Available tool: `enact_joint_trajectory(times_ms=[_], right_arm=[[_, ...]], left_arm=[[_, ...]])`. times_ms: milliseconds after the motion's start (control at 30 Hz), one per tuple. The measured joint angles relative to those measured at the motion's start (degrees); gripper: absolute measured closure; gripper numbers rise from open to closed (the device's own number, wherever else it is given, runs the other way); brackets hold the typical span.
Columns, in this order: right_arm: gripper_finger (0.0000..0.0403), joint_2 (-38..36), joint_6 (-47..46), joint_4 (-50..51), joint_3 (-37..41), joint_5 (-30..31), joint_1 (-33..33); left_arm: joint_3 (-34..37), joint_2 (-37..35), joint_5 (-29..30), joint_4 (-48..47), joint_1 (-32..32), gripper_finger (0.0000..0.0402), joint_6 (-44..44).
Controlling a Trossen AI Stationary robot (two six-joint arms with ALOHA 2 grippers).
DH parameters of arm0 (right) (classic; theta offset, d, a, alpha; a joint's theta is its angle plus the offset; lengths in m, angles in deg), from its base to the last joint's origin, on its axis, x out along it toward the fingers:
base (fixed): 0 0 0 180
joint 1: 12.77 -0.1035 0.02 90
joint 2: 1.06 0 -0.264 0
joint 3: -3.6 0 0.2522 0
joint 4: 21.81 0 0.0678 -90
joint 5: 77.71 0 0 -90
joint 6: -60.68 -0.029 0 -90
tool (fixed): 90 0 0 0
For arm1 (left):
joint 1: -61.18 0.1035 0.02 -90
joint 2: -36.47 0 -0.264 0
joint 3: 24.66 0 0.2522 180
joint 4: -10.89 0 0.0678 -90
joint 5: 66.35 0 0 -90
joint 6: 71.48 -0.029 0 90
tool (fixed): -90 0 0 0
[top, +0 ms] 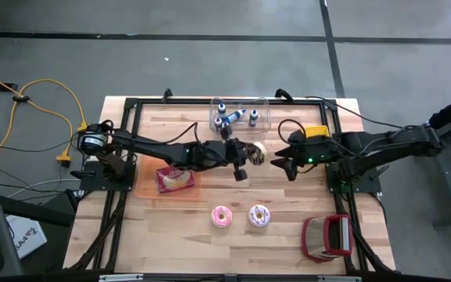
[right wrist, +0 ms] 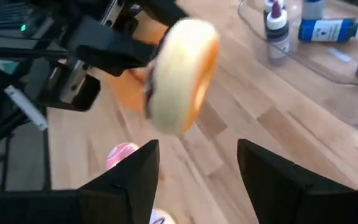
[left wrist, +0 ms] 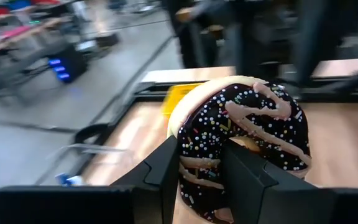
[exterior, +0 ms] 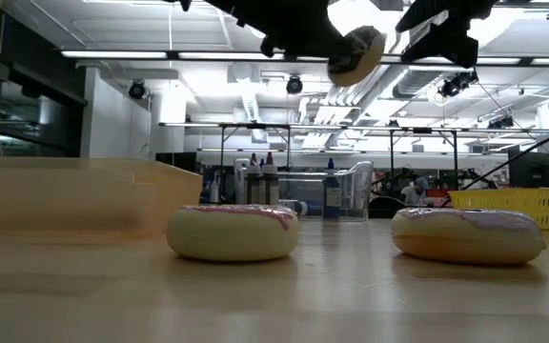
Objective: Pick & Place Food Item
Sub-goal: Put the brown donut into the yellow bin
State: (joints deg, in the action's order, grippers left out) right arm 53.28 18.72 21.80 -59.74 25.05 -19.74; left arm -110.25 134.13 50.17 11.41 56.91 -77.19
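A chocolate-iced donut (left wrist: pixel 247 124) with pink drizzle and sprinkles hangs high over the middle of the table (top: pixel 288 227), with my left gripper (top: pixel 249 154) shut on it. The low view shows the donut (exterior: pixel 355 52) well above the tabletop. My right gripper (right wrist: pixel 197 152) stands open just to the right of it, fingers pointing at the donut's plain underside (right wrist: pixel 182 74) without touching. In the high view my right gripper (top: pixel 283 164) faces the left one across a small gap. My left gripper pinches one side of the donut's ring (left wrist: pixel 201 171) between its two fingers, one finger (left wrist: pixel 166 168) on the outer rim and the other (left wrist: pixel 244 177) by the hole. The fingers reach in nearly level from the table's left. The donut stands on edge, lifted clear.
A pink-iced donut and a white-iced one with purple drizzle lie near the front edge. An orange tray with a red packet (top: pixel 171 180) sits at the left. A clear bin of bottles (top: pixel 239 113) and a yellow basket (top: pixel 315 131) stand at the back, a red-and-white object (top: pixel 327 236) at front right.
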Motion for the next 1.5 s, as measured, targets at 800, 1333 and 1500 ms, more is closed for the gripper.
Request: enact_joint_trajectory(times_ms=[800,1333,1500], right_arm=[[0.0199,9.84,8.11,-10.40,-0.04,5.35,2.59],[0.0199,9.84,13.21,-16.79,-0.04,8.43,2.62],[0.0213,9.84,13.44,-17.21,-0.04,9.46,2.64]], left_arm=[[0.00,-0.02,11.15,0.05,0.00,0.0300,1.25],[0.02,-0.07,11.30,4.22,0.44,0.0300,-0.11],[0.02,-0.07,11.30,4.22,0.81,0.0300,-0.11]])
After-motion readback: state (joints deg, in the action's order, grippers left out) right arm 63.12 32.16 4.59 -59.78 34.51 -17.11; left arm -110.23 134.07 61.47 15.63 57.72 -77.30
